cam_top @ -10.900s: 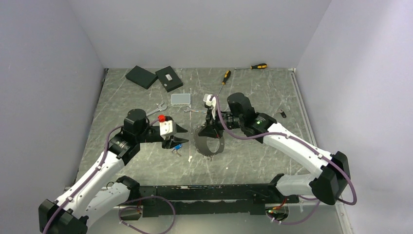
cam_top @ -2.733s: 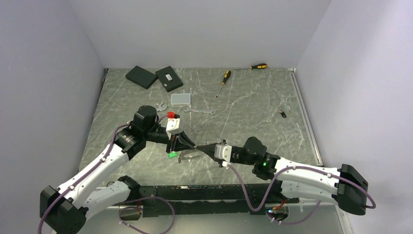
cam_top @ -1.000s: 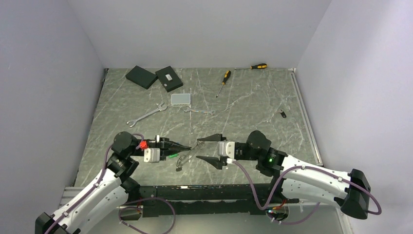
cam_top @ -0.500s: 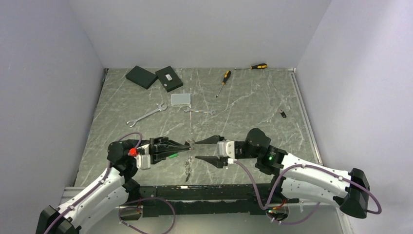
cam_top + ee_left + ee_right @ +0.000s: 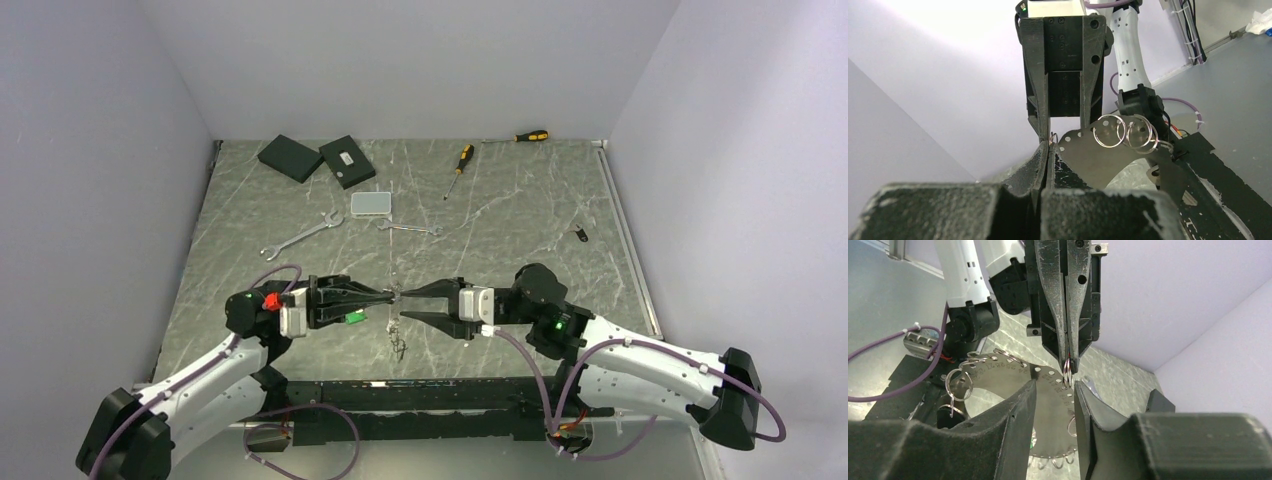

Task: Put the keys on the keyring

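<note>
The keyring [image 5: 1088,155], a flat holed metal band curled into a loop and carrying small split rings, hangs in the air over the middle of the table's near edge, between my two hands. My left hand [image 5: 392,296] is pinched tight on one little ring at the band's rim. My right hand [image 5: 402,304] was gaping wide half a second ago. Now it has drawn in to a narrow gap and come tip to tip with my left, its fingers either side of that same ring but not yet gripping. I take this as me getting ready to grip the band or pry that ring, so a key can go on.

The count:
- Three keys that I can make out: a green key [image 5: 353,317] under my left hand, hanging or lying, I cannot tell; a black key [image 5: 579,236] near the right edge; and a black-headed key hanging from a ring on the band.
- Two spanners [image 5: 300,236] mid-table.
- Two screwdrivers [image 5: 460,160] toward the far edge.
- Two black boxes [image 5: 290,157] by the far left corner.
- One clear box [image 5: 371,203].
- Several split rings, too crowded to number.
</note>
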Controlling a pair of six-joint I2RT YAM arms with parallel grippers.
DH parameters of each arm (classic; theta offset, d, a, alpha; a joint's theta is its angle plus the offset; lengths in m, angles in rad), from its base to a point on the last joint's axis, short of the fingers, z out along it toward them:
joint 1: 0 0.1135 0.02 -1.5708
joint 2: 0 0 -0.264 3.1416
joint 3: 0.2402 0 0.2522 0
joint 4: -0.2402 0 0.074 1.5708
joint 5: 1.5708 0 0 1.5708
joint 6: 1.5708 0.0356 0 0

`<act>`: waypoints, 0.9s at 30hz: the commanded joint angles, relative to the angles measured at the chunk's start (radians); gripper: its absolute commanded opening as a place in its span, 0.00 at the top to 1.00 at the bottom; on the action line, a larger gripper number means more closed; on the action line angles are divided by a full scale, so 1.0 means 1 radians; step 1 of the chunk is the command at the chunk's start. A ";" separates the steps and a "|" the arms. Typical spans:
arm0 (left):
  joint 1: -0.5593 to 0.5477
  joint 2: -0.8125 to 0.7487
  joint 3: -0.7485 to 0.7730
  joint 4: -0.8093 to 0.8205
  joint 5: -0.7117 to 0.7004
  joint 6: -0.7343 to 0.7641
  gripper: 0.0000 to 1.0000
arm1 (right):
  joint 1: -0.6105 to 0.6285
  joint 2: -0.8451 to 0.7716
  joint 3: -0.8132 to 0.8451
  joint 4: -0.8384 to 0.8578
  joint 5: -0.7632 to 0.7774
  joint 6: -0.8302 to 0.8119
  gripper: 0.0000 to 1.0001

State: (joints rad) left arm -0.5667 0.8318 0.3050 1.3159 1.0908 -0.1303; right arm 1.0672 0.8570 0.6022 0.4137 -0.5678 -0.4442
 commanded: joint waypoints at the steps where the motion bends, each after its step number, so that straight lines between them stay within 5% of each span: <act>1: 0.004 -0.027 0.001 0.066 -0.050 -0.033 1.00 | -0.003 -0.010 0.029 0.081 -0.019 0.002 0.65; 22: 0.004 -0.058 0.001 -0.010 -0.025 -0.005 1.00 | -0.003 0.045 0.068 0.109 0.007 -0.023 0.71; 27: 0.004 -0.045 0.004 0.003 -0.022 -0.009 1.00 | -0.003 0.051 0.078 0.103 -0.002 -0.028 0.79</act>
State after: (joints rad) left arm -0.5659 0.7830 0.3012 1.2747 1.0744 -0.1257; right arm 1.0672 0.9043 0.6292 0.4664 -0.5591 -0.4595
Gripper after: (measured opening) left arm 0.009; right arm 0.257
